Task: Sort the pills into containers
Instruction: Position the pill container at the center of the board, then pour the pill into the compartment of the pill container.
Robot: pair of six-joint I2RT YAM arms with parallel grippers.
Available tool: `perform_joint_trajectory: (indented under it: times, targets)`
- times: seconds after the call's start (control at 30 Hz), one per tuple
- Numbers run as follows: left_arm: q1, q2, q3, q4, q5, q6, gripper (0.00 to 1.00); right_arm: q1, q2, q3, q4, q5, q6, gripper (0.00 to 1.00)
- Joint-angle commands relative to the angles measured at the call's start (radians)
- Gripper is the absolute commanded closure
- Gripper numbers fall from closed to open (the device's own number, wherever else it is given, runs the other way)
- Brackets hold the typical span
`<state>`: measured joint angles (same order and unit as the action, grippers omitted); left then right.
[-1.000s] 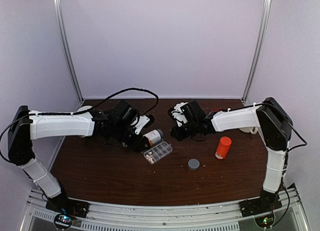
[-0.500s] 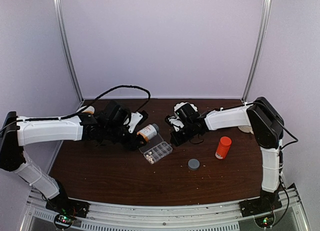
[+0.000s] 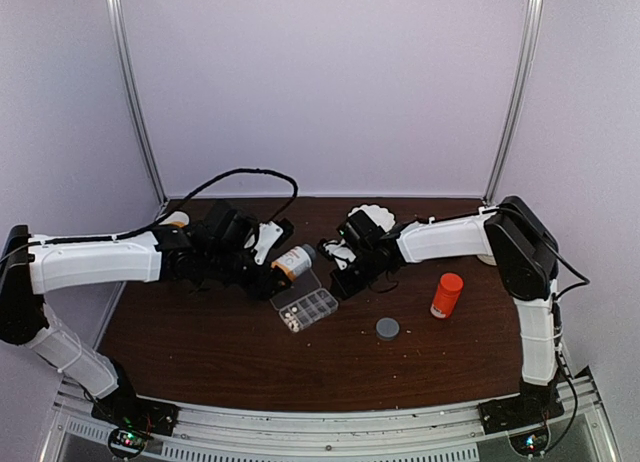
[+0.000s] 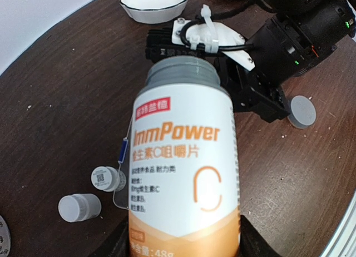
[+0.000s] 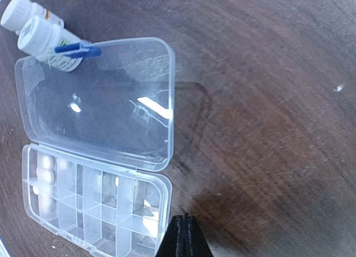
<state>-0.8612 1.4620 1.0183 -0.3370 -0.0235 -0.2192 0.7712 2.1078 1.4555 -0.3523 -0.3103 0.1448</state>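
Top external view: we see the organizer box (image 3: 306,307) lying mid-table (image 3: 200,352) between our two arms, its lid (image 5: 97,101) folded flat open.
Pills: a few whitish pills (image 5: 44,169) sit in the end compartments. The other cells are hard to read through the clear plastic.
Left gripper: our left gripper (image 3: 277,270) is clamped round the lower body of a white-and-orange supplement bottle (image 4: 183,168). The bottle is tipped over, its uncapped grey neck toward the right arm and apparently above the lid side of the box.
Right gripper: our right gripper (image 5: 182,235) has its tips pressed together on nothing, low and just beside a corner of the tray.
Handling: we judge the pills light, hard and quick to roll or bounce, so easier poured than pinched. The box looks thin and light and likely to skid if nudged.
Where to hold: we would steady the box by a long outer wall, not by the floppy lid.
Edges: two tiny white bottles (image 5: 33,24) stand near the lid's far end, and the compartment walls are low.
Open room: bare wood lies toward the near edge. The grey cap (image 3: 387,328) and orange bottle (image 3: 447,295) stand well apart on the right.
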Motion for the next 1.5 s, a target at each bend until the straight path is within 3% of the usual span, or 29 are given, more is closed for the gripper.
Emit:
perform_joint_trajectory:
  times: [0.0, 0.23, 0.7, 1.47]
  targets:
    - [-0.005, -0.037, -0.018, 0.046, -0.01, -0.011, 1.0, 0.012, 0.0, 0.001, -0.026, -0.046, -0.01, 1.0]
    - [-0.006, -0.024, -0.02, 0.046, 0.0, -0.011, 1.0, 0.014, -0.095, -0.079, 0.086, -0.106, -0.022, 1.0]
    - [-0.006, 0.134, 0.061, -0.031, 0.111, -0.001, 1.0, -0.051, -0.383, -0.394, 0.42, 0.183, 0.064, 1.0]
    - [-0.007, 0.263, 0.207, -0.214, 0.136, 0.008, 1.0, -0.056, -0.425, -0.437, 0.464, 0.248, 0.068, 1.0]
